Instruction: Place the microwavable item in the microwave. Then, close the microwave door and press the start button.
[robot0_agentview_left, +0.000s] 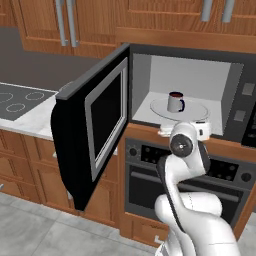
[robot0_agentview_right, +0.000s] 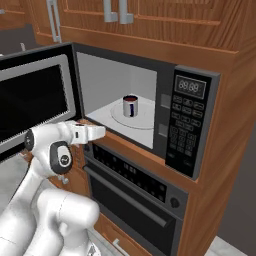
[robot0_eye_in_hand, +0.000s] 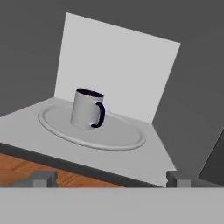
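Mug (robot0_agentview_left: 175, 102) stands upright on the glass turntable (robot0_agentview_left: 159, 108) inside the microwave (robot0_agentview_right: 192, 125), handle toward the opening. Microwave door (robot0_agentview_left: 95, 127) swung fully open to the left. Gripper (robot0_eye_in_hand: 111, 178) sits just outside the cavity's front edge, jaws spread wide, holding nothing, well apart from the mug. Oven (robot0_agentview_right: 135, 197) below.

From the left base view my own arm covers the gripper (robot0_agentview_left: 202, 131), so I can't read its jaws. The microwave (robot0_agentview_left: 235, 95) runs off the right edge there, control strip mostly lost. Display digits (robot0_agentview_right: 190, 86) at upper right in the right base view: 88:88.
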